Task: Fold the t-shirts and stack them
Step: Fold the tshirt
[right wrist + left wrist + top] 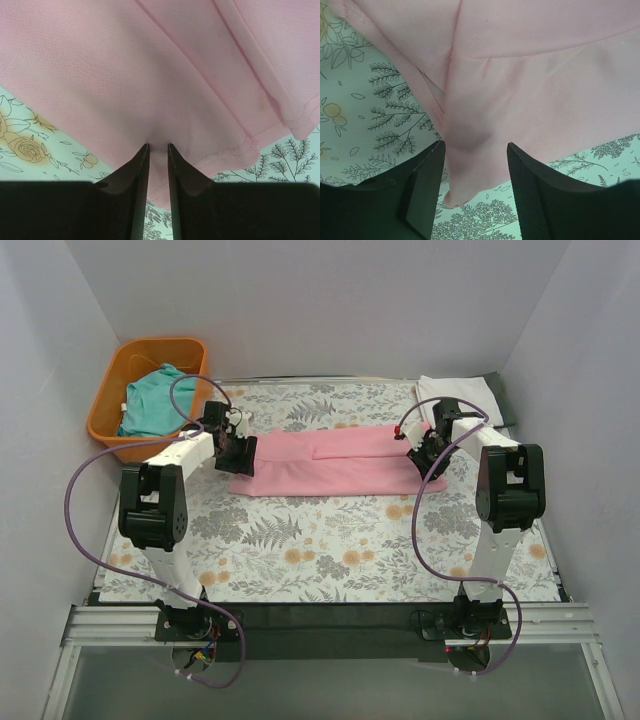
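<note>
White walls (320,300) box in the floral table (300,540). The teal shirt (155,402) sits in the basket (108,390) back left, the white shirt (455,395) back right. The pink shirt (330,462) lies mid-table in a long strip, the left tool (242,452) spread wide astride one end and the right tool (418,448) slightly open over the other.

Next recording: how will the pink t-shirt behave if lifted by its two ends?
Probably floppy: the pink t-shirt lies in soft folds near the right end effector, so its middle would likely sag. It looks thin, likely light. Pushed, it would probably bunch rather than slide, judging by the creases near the left end effector.
</note>
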